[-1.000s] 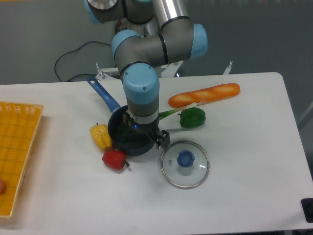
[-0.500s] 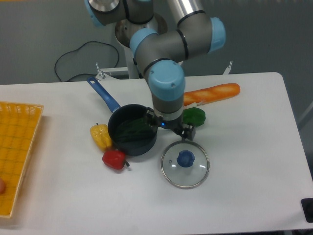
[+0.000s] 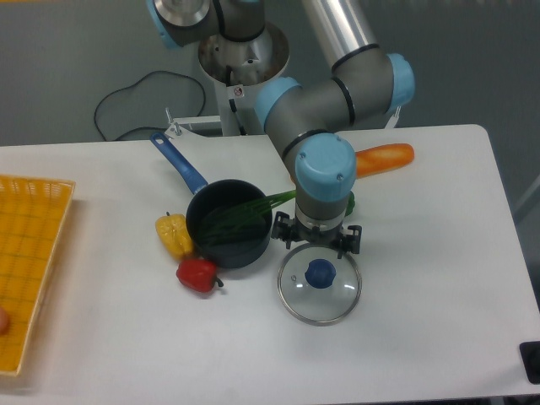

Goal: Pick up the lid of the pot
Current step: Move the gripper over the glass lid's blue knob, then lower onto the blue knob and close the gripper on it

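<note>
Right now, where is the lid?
In the camera view, the lid lies on the table, right of centre, just right of the black pan and near the end effector.

The arm (image 3: 314,164) hides most of the green pepper (image 3: 351,204) and part of the long loaf (image 3: 386,159). The yellow basket (image 3: 29,228) (like the reddish thing (image 3: 3,321) inside) is cut off at left.

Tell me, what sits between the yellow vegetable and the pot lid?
The black pan, seen in the camera view, sits between the yellow vegetable and the pot lid.
</note>
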Robot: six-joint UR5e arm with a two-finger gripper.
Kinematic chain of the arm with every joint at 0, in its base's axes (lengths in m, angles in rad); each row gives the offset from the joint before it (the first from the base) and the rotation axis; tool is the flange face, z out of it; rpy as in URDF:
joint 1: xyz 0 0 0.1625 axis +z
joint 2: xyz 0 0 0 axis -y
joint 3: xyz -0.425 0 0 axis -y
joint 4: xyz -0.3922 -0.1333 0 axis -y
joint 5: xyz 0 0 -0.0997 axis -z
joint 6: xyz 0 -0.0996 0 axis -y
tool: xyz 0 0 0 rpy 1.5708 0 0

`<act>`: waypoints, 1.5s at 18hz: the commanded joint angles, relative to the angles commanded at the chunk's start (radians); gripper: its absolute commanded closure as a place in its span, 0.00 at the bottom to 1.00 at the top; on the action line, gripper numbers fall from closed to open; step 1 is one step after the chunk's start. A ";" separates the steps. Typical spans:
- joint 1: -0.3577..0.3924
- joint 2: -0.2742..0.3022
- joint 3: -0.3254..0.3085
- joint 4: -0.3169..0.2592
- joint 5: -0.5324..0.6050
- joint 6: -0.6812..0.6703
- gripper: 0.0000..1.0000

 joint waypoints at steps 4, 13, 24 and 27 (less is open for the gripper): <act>-0.003 -0.048 0.034 0.015 0.002 0.002 0.00; 0.006 -0.083 0.046 0.044 0.002 0.075 0.00; 0.006 -0.101 0.044 0.051 0.000 0.061 0.00; 0.006 -0.112 0.043 0.052 0.002 0.064 0.00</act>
